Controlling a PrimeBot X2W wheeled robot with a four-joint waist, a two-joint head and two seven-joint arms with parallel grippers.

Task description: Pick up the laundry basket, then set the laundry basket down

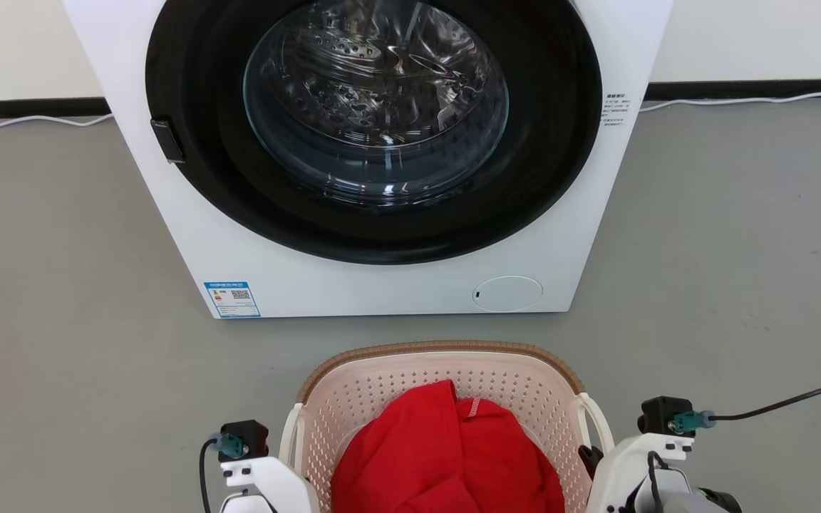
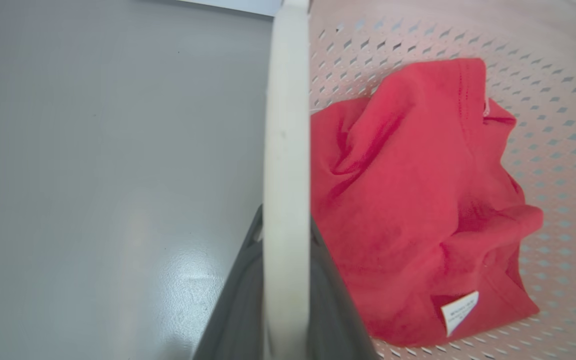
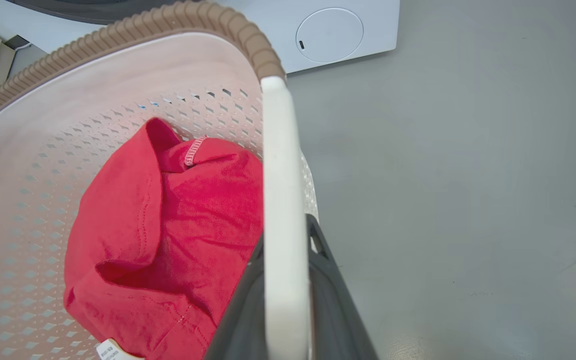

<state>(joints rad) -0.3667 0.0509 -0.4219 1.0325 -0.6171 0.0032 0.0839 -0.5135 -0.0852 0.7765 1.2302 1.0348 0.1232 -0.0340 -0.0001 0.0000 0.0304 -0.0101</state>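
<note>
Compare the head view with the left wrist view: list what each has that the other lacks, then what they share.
Head view, not left wrist: the washing machine's round glass door and its blue label. Left wrist, not head: the dark fingers of the left gripper, jaws shut on the loop handle, and a white clothing tag. Both: the laundry basket, the red garment in it, grey floor.
</note>
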